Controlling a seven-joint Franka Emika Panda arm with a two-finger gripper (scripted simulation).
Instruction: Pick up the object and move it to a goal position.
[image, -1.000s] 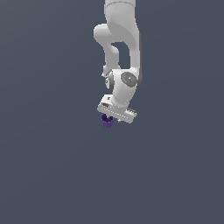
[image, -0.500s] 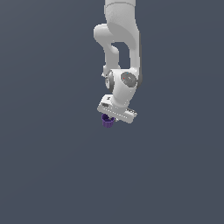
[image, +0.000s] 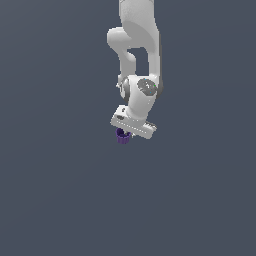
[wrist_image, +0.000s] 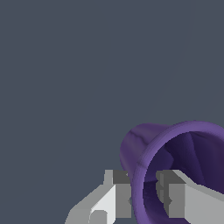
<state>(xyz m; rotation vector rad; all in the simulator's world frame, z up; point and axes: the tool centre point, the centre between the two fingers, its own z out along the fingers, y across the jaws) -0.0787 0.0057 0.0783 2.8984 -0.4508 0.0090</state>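
Note:
The object, a small dark-purple cup with ribbed tapering sides, hangs just under the white hand in the exterior view. My gripper is shut on it, above the grey floor. In the wrist view the object lies tilted, its open mouth facing the camera. The gripper pinches the rim wall there, with one finger on the outside and the other finger inside the mouth. In the exterior view the fingertips show just below the hand.
A plain dark grey floor fills both views, and the white arm comes down from the top of the exterior view. No goal marker shows.

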